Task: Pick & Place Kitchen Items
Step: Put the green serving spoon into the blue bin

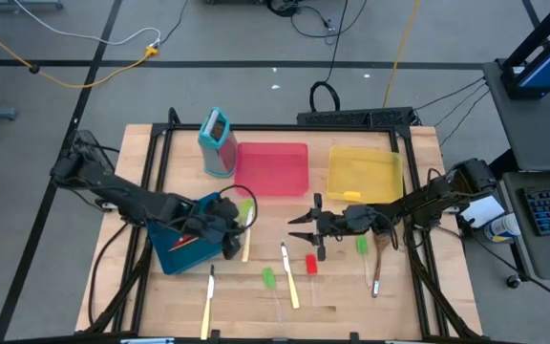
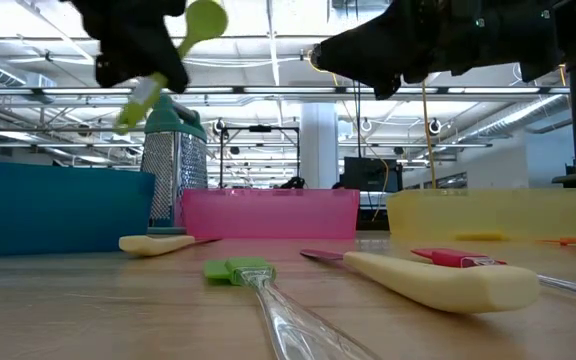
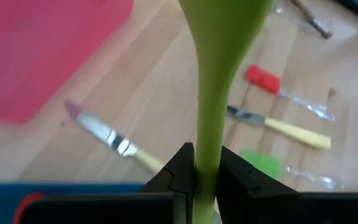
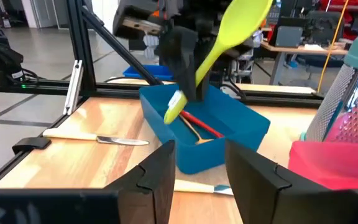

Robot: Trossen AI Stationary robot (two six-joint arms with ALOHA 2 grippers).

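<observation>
Wooden table (image 1: 122, 287), three trays, grater (image 1: 218, 143), scattered utensils

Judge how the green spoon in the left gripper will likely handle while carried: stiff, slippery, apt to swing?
The green spoon looks stiff: it juts straight from the left gripper. Held near one end, it may pivot. Its smooth surface could slip.

Right gripper (image 4: 199, 163) fingers apart, nothing between them. Beyond, left gripper (image 4: 182, 46) holds green spoon (image 4: 224, 38) tilted above blue tray (image 4: 229, 134) containing red and wooden utensils. Cream-handled knife (image 4: 95, 136) lies on table (image 4: 98, 158). Grater (image 4: 345, 99) behind pink tray (image 4: 334, 165).
</observation>
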